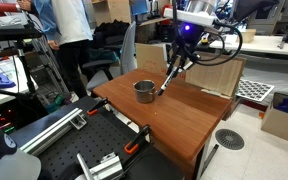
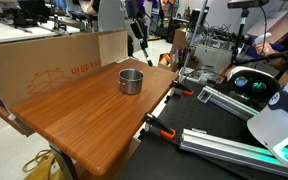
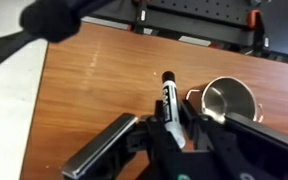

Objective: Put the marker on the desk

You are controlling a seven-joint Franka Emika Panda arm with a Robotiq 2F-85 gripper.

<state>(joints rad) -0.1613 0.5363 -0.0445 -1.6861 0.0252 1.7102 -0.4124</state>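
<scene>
You have a round metal cup point(image 1: 144, 90) standing upright, mouth up; in the wrist view its shiny inside looks bare. In an exterior view a long cardboard panel point(image 2: 44, 62) rises behind it, and an orange-handled clamp point(image 2: 162, 130) sits beside silver rails point(image 2: 229, 145). A person in a pale shirt point(image 1: 69, 25) stands in the background, and a round grey disc point(image 1: 229, 139) lies on the floor

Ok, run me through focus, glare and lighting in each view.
Wrist view: the tool and the dark shape at top left are blurred, the marker is sharper, and the cup glints. In an exterior view a blue light glows brightly; in an exterior view the desk shows pale sheen.
</scene>
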